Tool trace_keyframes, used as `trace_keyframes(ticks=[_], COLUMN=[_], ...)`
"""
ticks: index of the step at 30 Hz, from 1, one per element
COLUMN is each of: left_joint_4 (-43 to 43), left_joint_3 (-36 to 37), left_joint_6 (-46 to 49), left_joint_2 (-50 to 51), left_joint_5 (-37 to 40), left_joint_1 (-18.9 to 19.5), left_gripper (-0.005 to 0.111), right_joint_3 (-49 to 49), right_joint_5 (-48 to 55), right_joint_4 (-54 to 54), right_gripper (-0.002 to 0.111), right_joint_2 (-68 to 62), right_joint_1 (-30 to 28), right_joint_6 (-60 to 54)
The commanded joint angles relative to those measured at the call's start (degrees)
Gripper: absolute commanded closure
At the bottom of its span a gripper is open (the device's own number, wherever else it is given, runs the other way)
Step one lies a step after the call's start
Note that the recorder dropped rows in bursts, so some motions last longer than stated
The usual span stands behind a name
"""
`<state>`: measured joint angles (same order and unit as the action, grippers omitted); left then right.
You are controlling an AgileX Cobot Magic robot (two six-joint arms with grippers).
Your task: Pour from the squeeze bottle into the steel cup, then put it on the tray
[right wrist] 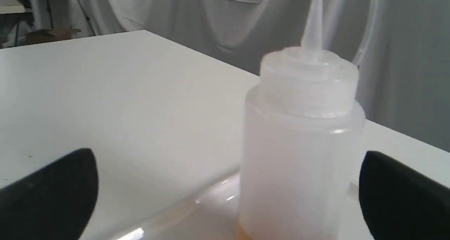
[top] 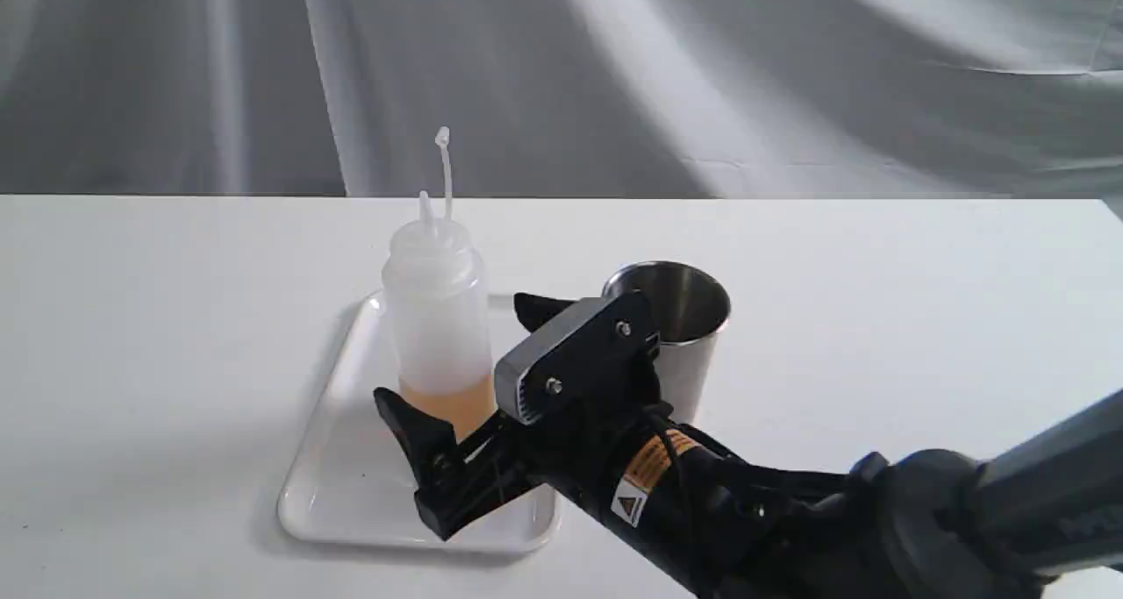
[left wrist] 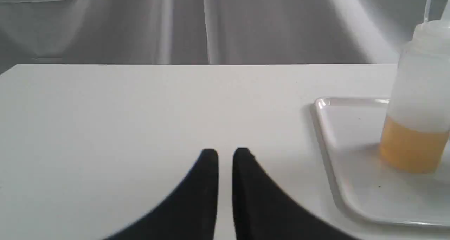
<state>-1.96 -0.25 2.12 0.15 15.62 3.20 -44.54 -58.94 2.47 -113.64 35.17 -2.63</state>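
Black right end effector point(top: 456, 351), jaws released wide, straddles the upright translucent frosted-white plastic squeeze bottle point(top: 436, 318) without gripping it. The bottle stands on the glossy white rectangular tray point(top: 342, 485) under the jaws. The brushed steel cup point(top: 693, 318) sits just beyond the end effector, off the tray. Pour probably done, can't confirm: cup's inside is unclear. Left end effector point(left wrist: 225, 155) is nearly clenched, empty.

Frosted-white translucent plastic squeeze bottle point(top: 436, 318) upright on the glossy white rectangular tray point(top: 338, 459), brushed stainless steel cup point(top: 697, 353) just beside it!

Amber liquid sits low in the bottle, filling only the bottom part. The thin pointed nozzle is up and the cap strap arches above it. The bottle stands near the tray's middle. The cup stands upright on the table by the tray's far right corner, rolled rim and open mouth up.
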Motion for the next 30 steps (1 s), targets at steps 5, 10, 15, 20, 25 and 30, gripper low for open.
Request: trace_keyframes(ticks=[5, 10, 15, 20, 25, 30], left_joint_4=[0.0, 0.0, 0.0, 0.0, 0.0, 0.0], left_joint_3=[0.3, 0.3, 0.3, 0.3, 0.3, 0.3], left_joint_6=[-0.2, -0.2, -0.2, -0.3, -0.3, 0.0], left_joint_2=[-0.1, -0.1, -0.1, -0.1, -0.1, -0.1], left_joint_5=[-0.4, -0.4, -0.4, -0.4, -0.4, -0.4], left_joint_1=[-0.1, -0.1, -0.1, -0.1, -0.1, -0.1], left_gripper=[0.098, 0.098, 0.098, 0.098, 0.098, 0.098], right_joint_3=[6.5, 10.7, 15.7, 20.3, 25.0, 29.7], right_joint_5=[-0.9, -0.8, -0.7, -0.4, 0.2, 3.2], right_joint_4=[1.3, 1.3, 0.7, 0.1, 0.1, 0.1], right_gripper=[0.003, 0.003, 0.003, 0.003, 0.003, 0.003], right_joint_2=[10.6, 17.5, 25.7, 34.2, 42.9, 51.5], right_joint_1=[2.3, 4.3, 7.5, 11.4, 16.0, 20.5], right_joint_6=[-0.3, -0.3, -0.3, -0.2, -0.2, -0.2])
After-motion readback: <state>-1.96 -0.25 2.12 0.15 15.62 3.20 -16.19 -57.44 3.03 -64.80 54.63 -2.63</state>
